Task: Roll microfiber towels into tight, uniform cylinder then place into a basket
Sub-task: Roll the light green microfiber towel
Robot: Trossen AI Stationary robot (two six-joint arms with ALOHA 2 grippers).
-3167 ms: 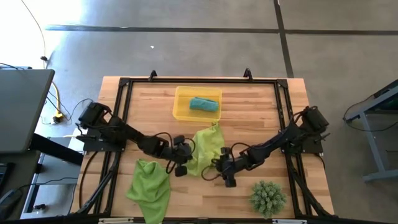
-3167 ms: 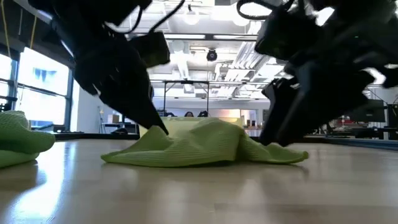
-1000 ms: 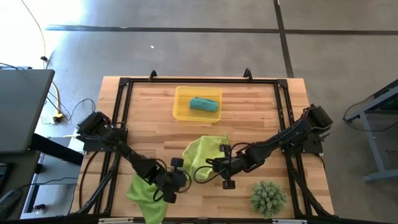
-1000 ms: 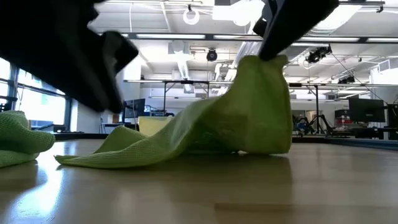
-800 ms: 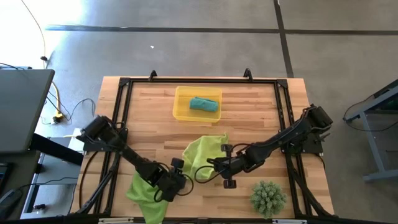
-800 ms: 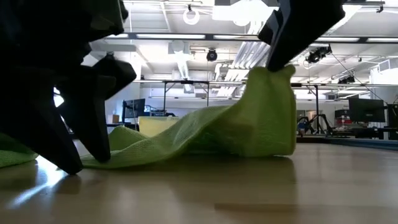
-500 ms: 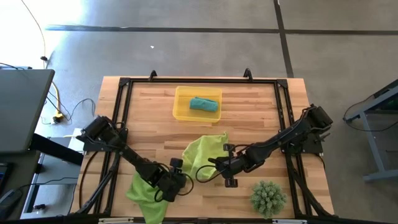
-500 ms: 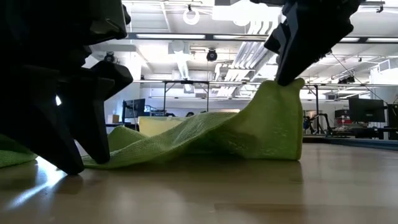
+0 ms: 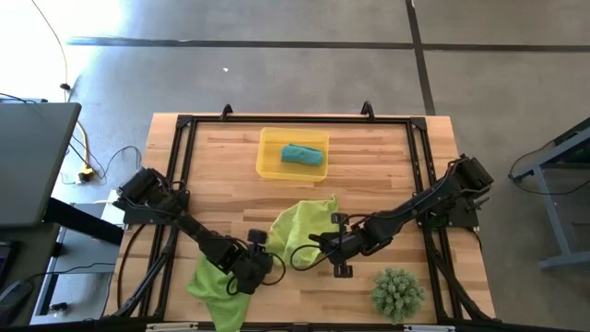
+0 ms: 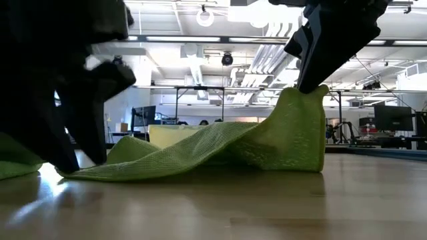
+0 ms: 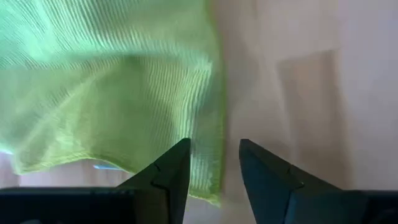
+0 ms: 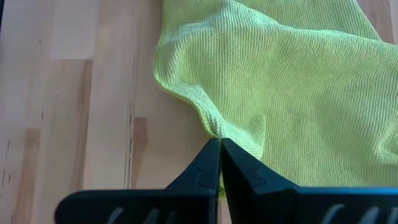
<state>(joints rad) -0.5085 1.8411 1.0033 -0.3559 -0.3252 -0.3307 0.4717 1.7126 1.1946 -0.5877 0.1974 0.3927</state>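
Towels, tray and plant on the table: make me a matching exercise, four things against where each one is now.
Things:
1. teal towel
2. middle lime towel
3. other lime towel
4. spiky plant

Places:
A. near right corner of the table
B. pinched at one edge by the right gripper
C. inside the yellow tray
D. near edge, beside the left arm

Pairs: 1-C, 2-B, 3-D, 4-A
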